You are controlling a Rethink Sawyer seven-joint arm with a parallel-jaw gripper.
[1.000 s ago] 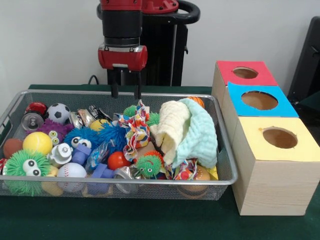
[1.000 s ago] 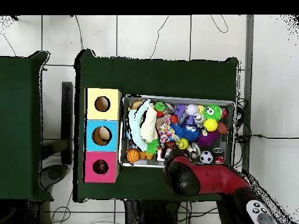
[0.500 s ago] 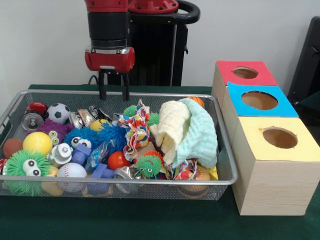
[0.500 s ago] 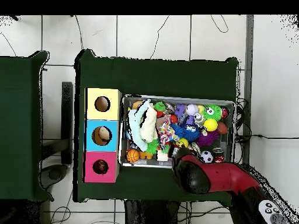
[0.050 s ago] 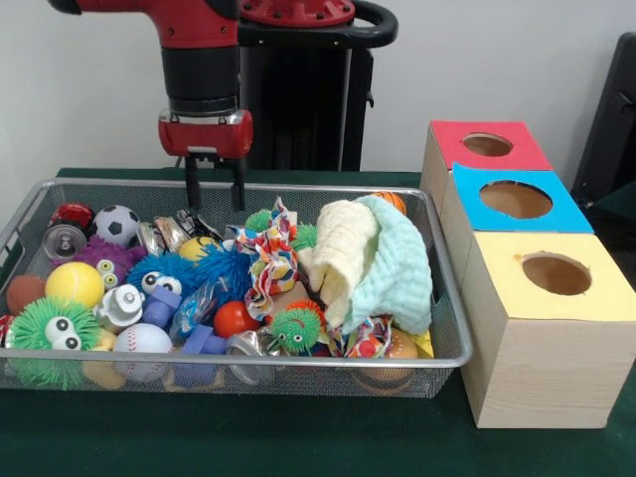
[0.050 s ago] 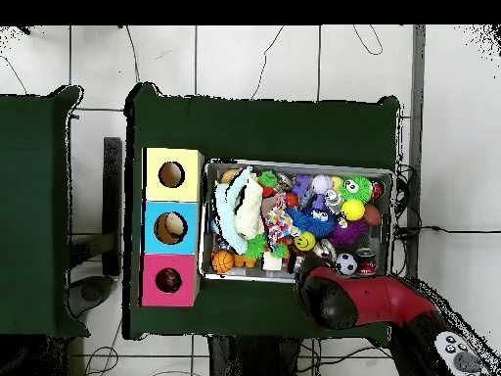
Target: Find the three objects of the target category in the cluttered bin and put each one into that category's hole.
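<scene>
- While the red and black gripper (image 5: 212, 186) hangs spread and empty above the wire mesh bin (image 5: 298, 195), you are in the search step.
- Target category unknown; the toys lie heaped in the bin.
- Next, lower onto one piece, then carry it to the three coloured boxes (image 5: 527, 298).

Front camera low, close, overhead distant, straight down, sharing bin (image 5: 449, 298) (image 6: 298, 164), boxes (image 5: 542, 338) (image 6: 172, 226)

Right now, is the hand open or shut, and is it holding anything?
Open and empty: in the front view the hand hangs above the basket with its two fingers apart and nothing between them.
</scene>
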